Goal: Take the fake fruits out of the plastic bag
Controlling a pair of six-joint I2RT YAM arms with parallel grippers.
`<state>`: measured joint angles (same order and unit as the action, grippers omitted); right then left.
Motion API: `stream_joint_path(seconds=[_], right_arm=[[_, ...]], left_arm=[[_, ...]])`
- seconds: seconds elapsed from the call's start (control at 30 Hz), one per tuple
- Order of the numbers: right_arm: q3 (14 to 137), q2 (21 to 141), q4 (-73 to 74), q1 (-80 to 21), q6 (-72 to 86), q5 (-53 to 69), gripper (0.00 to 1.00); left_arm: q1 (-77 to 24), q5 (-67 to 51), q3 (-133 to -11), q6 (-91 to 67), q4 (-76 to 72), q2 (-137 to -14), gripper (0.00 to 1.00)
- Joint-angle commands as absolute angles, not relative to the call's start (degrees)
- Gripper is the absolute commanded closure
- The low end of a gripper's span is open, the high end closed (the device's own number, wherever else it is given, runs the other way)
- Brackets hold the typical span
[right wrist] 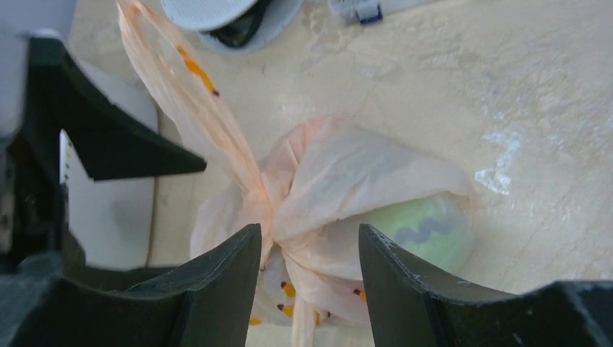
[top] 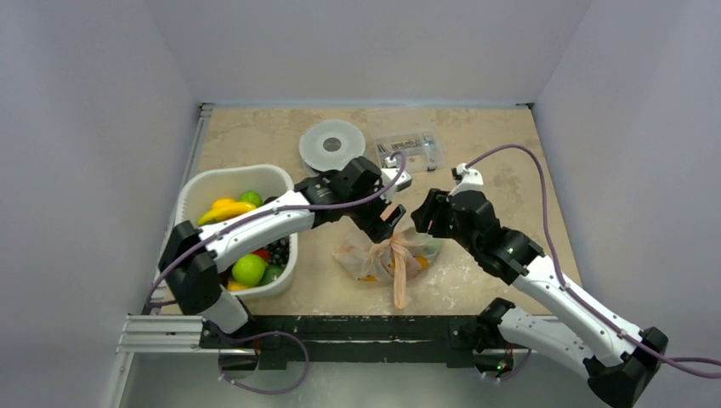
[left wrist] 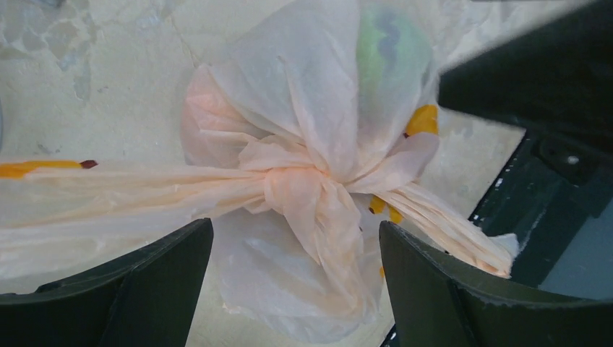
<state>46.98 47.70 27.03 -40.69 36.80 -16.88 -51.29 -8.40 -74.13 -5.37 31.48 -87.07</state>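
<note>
The pale-peach plastic bag (top: pixel 380 257) lies on the table between the arms, tied shut with a knot (left wrist: pixel 296 184). A green fake fruit with a dark stripe (right wrist: pixel 423 230) shows through the bag film, and also in the left wrist view (left wrist: pixel 390 50). My left gripper (top: pixel 387 218) is open just above the knot, its jaws wide on either side of the bag (left wrist: pixel 295 225). My right gripper (top: pixel 424 219) is open, its jaws in the air above and to the right of the knot (right wrist: pixel 309 231). One handle tail (top: pixel 398 289) trails toward the front edge.
A white basin (top: pixel 197 188) at the left holds several fake fruits, yellow, green, red and dark grapes. A round grey disc (top: pixel 332 145) and a clear hard box of small parts (top: pixel 410 149) lie at the back. The black base rail (top: pixel 357 327) runs along the front.
</note>
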Motion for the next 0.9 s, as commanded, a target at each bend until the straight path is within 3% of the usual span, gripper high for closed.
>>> stream_joint_path(seconds=[0.0, 0.2, 0.4, 0.57, 0.63, 0.73, 0.87], right_arm=[[43.6, 48.3, 27.7, -40.6, 36.2, -11.3, 0.48], [42.3, 50.1, 26.4, -40.3, 36.4, -10.5, 0.49], [40.8, 51.8, 24.1, -40.3, 35.2, -7.2, 0.53], [39.9, 53.0, 21.6, -40.3, 34.9, -1.4, 0.51], [39.4, 53.3, 20.2, -40.3, 33.8, -0.2, 0.49], [39.0, 53.6, 19.2, -40.3, 34.4, -0.3, 0.47], [37.9, 53.7, 15.9, -40.3, 36.1, -0.1, 0.47]], left_arm=[[-51.7, -2.2, -79.8, -6.2, 37.9, -94.2, 0.16], [-52.5, 3.3, -83.0, -5.8, 41.5, -98.0, 0.44], [-52.6, 3.1, -81.3, -6.1, 39.9, -95.8, 0.59], [-52.6, 0.6, -82.0, -6.5, 40.2, -95.7, 0.64], [-52.7, -0.8, -82.1, -6.6, 40.2, -95.4, 0.73], [-52.6, -2.5, -82.0, -6.9, 39.9, -94.5, 1.00], [-52.6, -5.9, -81.3, -6.4, 38.7, -92.9, 1.00]])
